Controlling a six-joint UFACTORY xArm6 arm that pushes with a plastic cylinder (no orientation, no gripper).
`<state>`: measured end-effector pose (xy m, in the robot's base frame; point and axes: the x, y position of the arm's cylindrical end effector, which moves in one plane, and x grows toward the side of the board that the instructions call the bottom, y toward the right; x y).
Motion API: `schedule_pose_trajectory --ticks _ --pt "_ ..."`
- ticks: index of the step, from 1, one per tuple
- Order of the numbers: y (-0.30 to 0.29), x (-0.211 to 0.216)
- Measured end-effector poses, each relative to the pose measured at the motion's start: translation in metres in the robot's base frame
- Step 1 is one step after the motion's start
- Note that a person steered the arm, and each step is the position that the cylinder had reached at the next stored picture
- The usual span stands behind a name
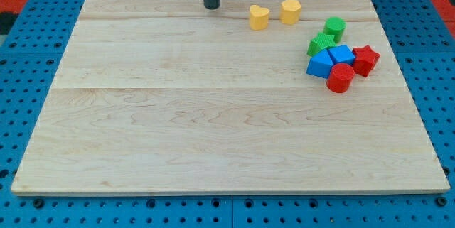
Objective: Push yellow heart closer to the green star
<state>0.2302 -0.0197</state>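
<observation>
No writing shows; yellow heart [259,16] seemingly points toward the view's bottom, green star [321,43] well right, my tip [212,6] left, no pincer fitted.

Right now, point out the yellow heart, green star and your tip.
yellow heart [259,16], camera view, top face.
green star [320,43], camera view, top face.
my tip [211,6], camera view, rod's lower end.

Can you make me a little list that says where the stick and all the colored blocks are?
my tip: view's top, left of the yellow blocks, touching none
yellow heart: right of my tip
yellow block: just right of the heart
green star: right side, lower than the heart
green cylinder: above the star
blue blocks: beside the star
red blocks: rightmost cluster
table: wooden board
</observation>
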Motion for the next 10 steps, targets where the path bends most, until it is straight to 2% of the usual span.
schedule_pose_trajectory --ticks 3,5,8,10 --pt "0.042 0.002" --pt "0.053 0.03" --pt "0.132 0.051" --pt "0.139 0.059"
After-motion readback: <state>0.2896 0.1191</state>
